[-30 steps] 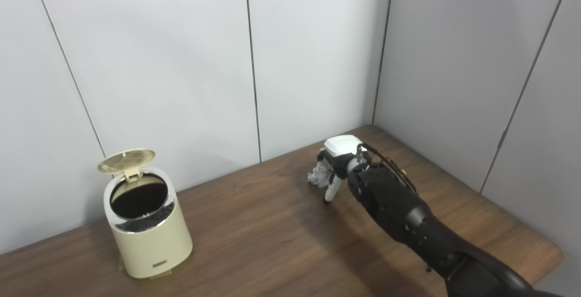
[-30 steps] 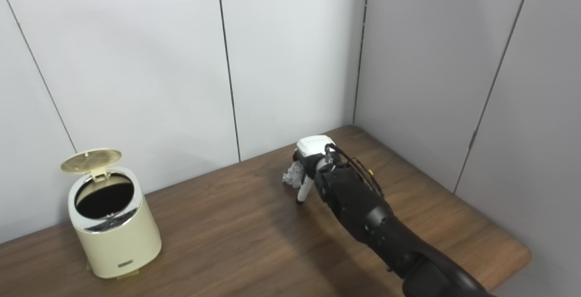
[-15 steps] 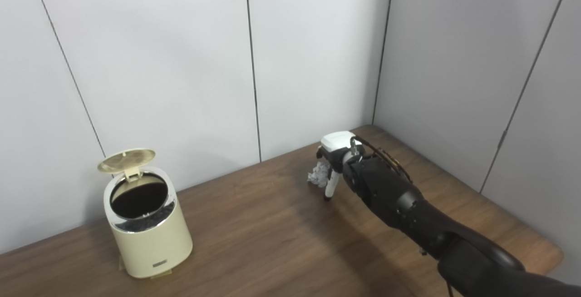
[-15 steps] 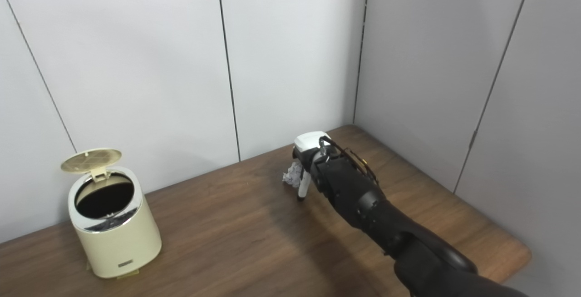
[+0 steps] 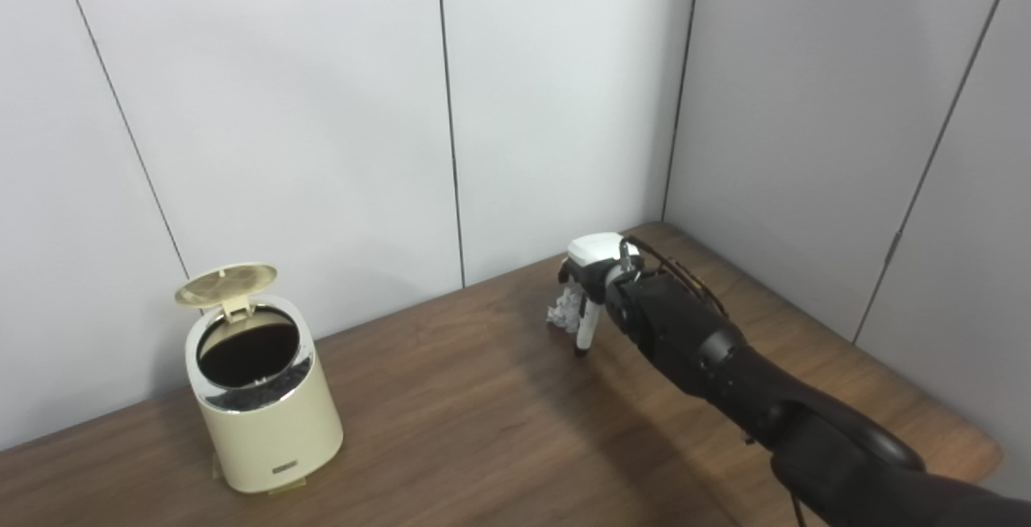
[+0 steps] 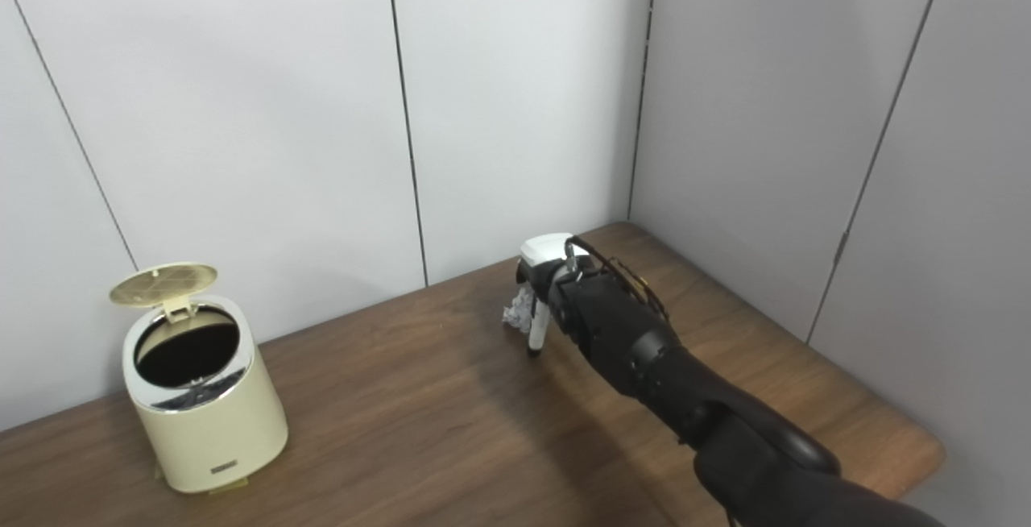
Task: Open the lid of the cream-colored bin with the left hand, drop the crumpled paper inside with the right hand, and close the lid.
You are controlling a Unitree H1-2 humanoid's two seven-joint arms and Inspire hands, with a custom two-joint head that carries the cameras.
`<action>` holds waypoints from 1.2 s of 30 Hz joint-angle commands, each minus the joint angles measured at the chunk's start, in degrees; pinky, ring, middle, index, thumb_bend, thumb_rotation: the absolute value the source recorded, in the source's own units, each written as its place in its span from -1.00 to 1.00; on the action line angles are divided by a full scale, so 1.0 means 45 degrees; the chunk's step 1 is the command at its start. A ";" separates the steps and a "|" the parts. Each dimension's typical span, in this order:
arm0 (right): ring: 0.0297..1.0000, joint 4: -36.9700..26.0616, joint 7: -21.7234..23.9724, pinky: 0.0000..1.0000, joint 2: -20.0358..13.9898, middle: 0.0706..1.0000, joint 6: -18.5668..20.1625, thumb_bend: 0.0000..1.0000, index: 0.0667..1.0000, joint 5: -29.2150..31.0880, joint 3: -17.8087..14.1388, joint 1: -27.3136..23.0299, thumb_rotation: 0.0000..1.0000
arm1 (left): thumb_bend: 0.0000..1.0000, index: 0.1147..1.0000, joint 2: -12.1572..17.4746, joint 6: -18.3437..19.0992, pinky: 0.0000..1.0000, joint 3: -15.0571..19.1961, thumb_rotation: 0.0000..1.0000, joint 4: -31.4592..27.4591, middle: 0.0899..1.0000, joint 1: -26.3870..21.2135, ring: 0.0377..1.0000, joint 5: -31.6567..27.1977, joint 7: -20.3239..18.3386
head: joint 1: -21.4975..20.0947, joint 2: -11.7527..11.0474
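The cream-colored bin [image 5: 270, 422] stands at the table's left with its round lid [image 5: 226, 284] tipped up and its dark inside showing. The crumpled paper [image 5: 566, 311] lies on the table at the far right, near the wall. My right hand [image 5: 594, 269] hangs directly over it, and one white finger [image 5: 587, 332] reaches straight down to the table, close against the paper's right side. The other fingers are hidden behind the hand and the paper, so the grip cannot be judged. My left hand is out of view.
The brown wooden table [image 5: 483, 414] stretches between bin and paper. Grey wall panels close off the back, and another wall [image 5: 846, 148] meets the table's right side. The table's rounded right corner [image 5: 979, 450] lies beyond my right arm.
My right forearm has swung lower and further over the table, and the hand has turned slightly above the paper. The paper and the bin have stayed put.
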 commanded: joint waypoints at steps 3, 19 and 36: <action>0.36 -0.0215 -0.0434 0.03 -0.0427 0.58 -0.0271 0.81 0.50 0.0270 -0.0061 -0.0520 -0.70 | 0.16 0.57 -0.0202 0.0006 0.34 -0.0085 0.64 0.0216 0.56 0.0503 0.55 0.0003 0.0083 | 0.0028 0.0035; -0.17 0.0037 -0.1959 -0.28 -0.0262 -0.09 -0.0099 0.05 -0.08 0.0058 0.0109 -0.0450 -1.00 | 0.17 0.56 -0.0203 0.0012 0.33 -0.0082 0.65 0.0180 0.55 0.0514 0.54 0.0187 0.0133 | 0.0042 0.0139; -0.19 -0.0647 -0.1878 -0.32 -0.0379 -0.10 0.0322 0.04 -0.08 -0.0185 0.0452 -0.0476 -1.00 | 0.22 0.56 -0.0224 -0.0158 0.35 -0.0089 0.66 0.0256 0.57 0.0482 0.55 0.0332 0.0180 | 0.0133 0.0167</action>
